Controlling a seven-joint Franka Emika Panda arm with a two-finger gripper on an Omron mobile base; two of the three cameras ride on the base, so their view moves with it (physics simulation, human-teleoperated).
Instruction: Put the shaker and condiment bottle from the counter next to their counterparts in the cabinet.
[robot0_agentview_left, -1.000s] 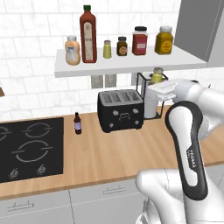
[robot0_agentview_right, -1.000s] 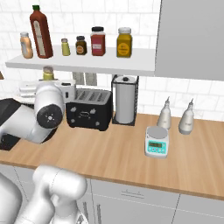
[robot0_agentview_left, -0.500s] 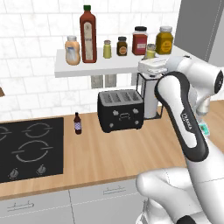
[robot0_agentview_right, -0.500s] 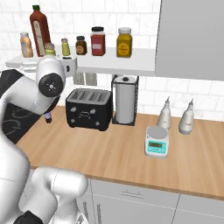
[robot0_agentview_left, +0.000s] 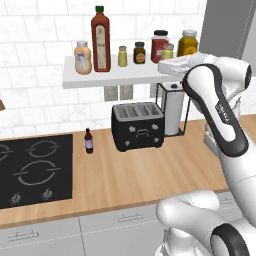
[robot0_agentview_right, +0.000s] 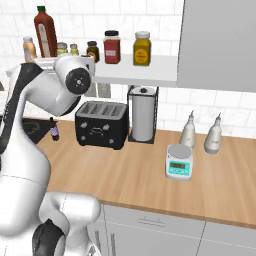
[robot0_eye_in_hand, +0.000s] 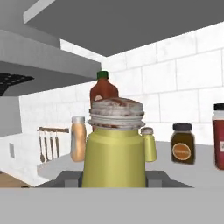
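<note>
**At shelf height: shaker carried in, crowded landing ahead**

Between the pincer's (robot0_eye_in_hand: 114, 177) fingers the shaker (robot0_eye_in_hand: 114, 148) is clamped, held upright just over the shelf (robot0_agentview_left: 125, 76). Beyond it, just to the right, the twin shaker (robot0_eye_in_hand: 148, 143) is seen, with the red bottle (robot0_eye_in_hand: 103, 89) farther back and the orange bottle (robot0_eye_in_hand: 78, 138) off to one side. A dark jar (robot0_eye_in_hand: 182, 143) and a red jar (robot0_eye_in_hand: 218, 135) stand on the other side, nearer the pincer than the twin is.

The red bottle is already placed on the shelf beside the orange one, but the small dark bottle on the counter is judged to be left as well as the shaker.

Several risks can be named. Should the shaker be released above the board, it may tip or roll off the front edge toward the toaster (robot0_agentview_left: 138, 125) below. If the hand is pushed forward along a line too close to the jars, they could be knocked by a finger or by the wrist. A landing too near the twin may topple both. A grip opened while the shaker is tilted would likely see it fall over.
</note>
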